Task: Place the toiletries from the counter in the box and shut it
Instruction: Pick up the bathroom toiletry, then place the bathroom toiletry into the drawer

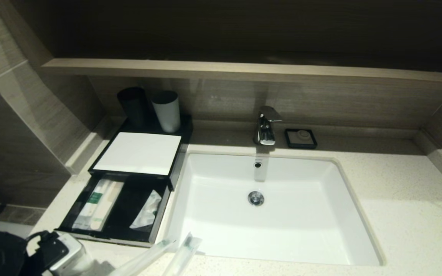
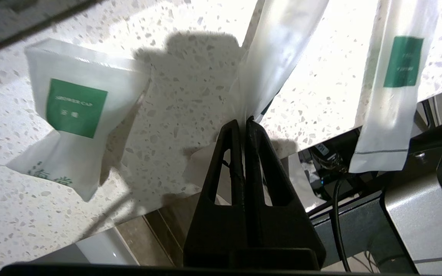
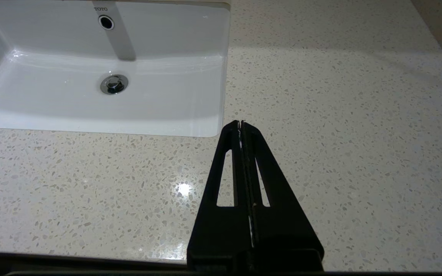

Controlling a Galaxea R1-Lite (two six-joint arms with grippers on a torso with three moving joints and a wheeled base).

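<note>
My left gripper (image 2: pixel 243 122) is shut on the end of a long clear sachet (image 2: pixel 274 57) at the front edge of the speckled counter (image 2: pixel 175 115). A second sachet with a green label (image 2: pixel 393 88) lies beside it, overhanging that edge. A small white packet with a green square label (image 2: pixel 67 115) lies on the counter on the other side. In the head view both sachets show at the bottom edge, one (image 1: pixel 144 258) beside the other (image 1: pixel 184 249). The black box (image 1: pixel 138 153) stands left of the basin with its drawer (image 1: pixel 117 207) pulled out. My right gripper (image 3: pixel 240 122) is shut and empty.
The drawer holds long white packets (image 1: pixel 98 203) and a crumpled packet (image 1: pixel 146 211). A black cup (image 1: pixel 132 105) and a white cup (image 1: pixel 166 110) stand on the back part of the box. The white basin (image 1: pixel 301 214), a tap (image 1: pixel 266 126) and a black soap dish (image 1: pixel 300 138) lie to the right.
</note>
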